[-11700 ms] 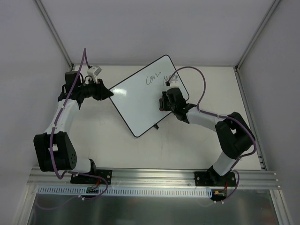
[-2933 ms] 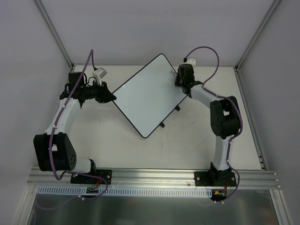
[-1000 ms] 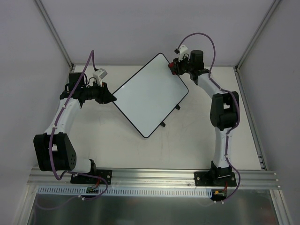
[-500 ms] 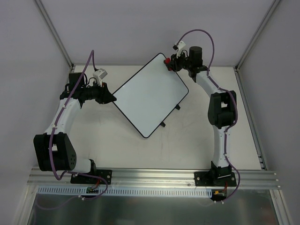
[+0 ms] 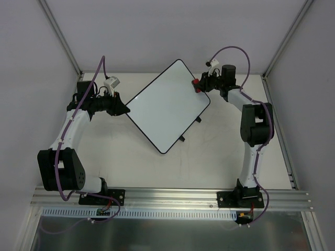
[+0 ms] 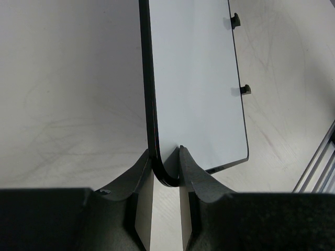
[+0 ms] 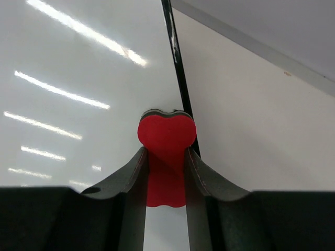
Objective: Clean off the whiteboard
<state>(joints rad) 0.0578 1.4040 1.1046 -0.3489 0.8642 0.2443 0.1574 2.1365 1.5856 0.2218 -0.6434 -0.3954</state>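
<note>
The whiteboard (image 5: 167, 107) is held up at a slant over the table, white with a thin black rim and no writing showing. My left gripper (image 5: 125, 109) is shut on its left corner; the left wrist view shows the rounded black rim (image 6: 166, 175) pinched between the fingers (image 6: 137, 172). My right gripper (image 5: 199, 84) is shut on a small red eraser (image 5: 195, 82) at the board's upper right edge. In the right wrist view the eraser (image 7: 166, 136) sticks out past the fingertips and rests over the rim (image 7: 178, 68). Two black clips (image 6: 235, 21) stand on the board's near right edge.
The white tabletop (image 5: 209, 151) carries faint scribbles. Grey walls and metal corner posts (image 5: 60, 36) close the back and sides. An aluminium rail (image 5: 172, 196) with both arm bases runs along the near edge.
My right gripper with the eraser swept from the board's top corner down and right along its upper right edge. The left arm and the board stayed put.
</note>
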